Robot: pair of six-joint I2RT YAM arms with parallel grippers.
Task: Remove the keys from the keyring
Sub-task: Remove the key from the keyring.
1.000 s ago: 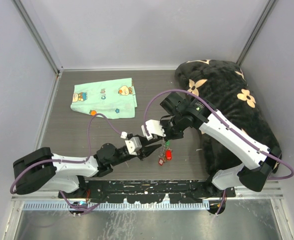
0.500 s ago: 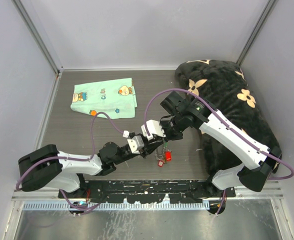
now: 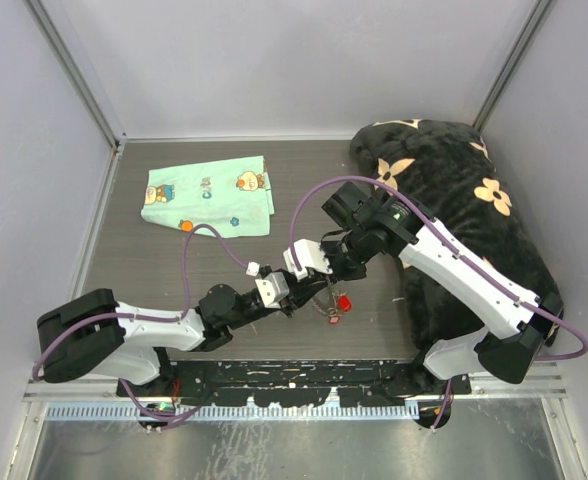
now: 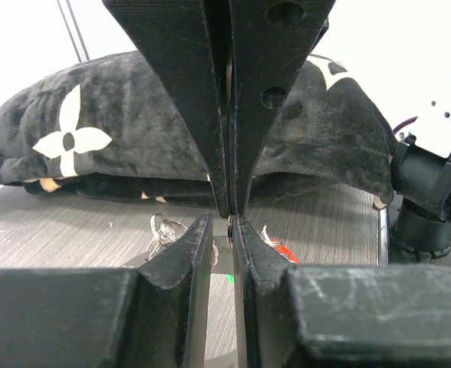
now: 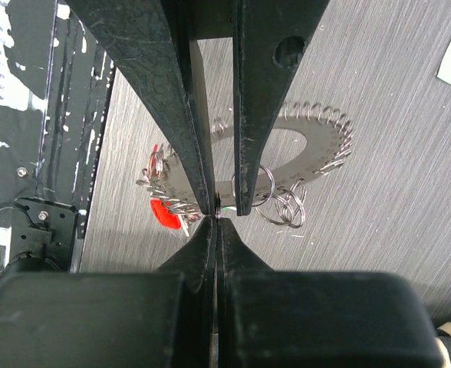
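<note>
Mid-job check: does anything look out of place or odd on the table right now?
The small orange spot at the near edge of the mint cloth is part of its printed pattern. The black floral blanket is heaped on the right side. Nothing else stands out.

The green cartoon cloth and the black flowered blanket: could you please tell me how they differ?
The green cartoon cloth is pale, small and spread flat at the far left; the black flowered blanket is dark, much larger and bunched in a heap along the right side. Both are fabric lying on the table.
</note>
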